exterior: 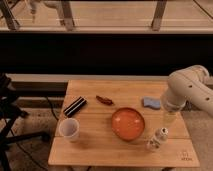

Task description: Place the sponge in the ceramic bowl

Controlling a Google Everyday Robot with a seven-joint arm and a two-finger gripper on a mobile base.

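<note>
Reads as the approach to the sponge [151,103], judging from the layout alone. Shows the sponge flat on the worktop [100,146], at about 1 o'clock from the ceramic bowl [128,124], near the rim but apart from it and outside the dish. Shows nothing inside the ceramic bowl, only bare orange glaze.

Places the claw [157,140] at the bowl's 2 o'clock, a little way out from the rim, under the pale arm [187,89] reaching in from 3 o'clock. Cannot tell whether resting on the worktop or hanging above it. Cannot tell the claw's state either, open or closed. Sees no sponge in it, with the sponge lying apart toward 10 o'clock.

Elsewhere, off the likely path: a white cup [69,129] at the bowl's 9 o'clock, a black striped bar [75,106] at 10 o'clock, a small reddish-brown thing [104,100] at 11 o'clock.

Next, as a judgement: calls for travelling a short way toward 10 o'clock, stopping over the sponge, descending straight and closing gently across the narrow width of a soft block. After that, calls for a carry toward 7 o'clock, high enough to clear the darker rim, and a release over the middle of the dish.
</note>
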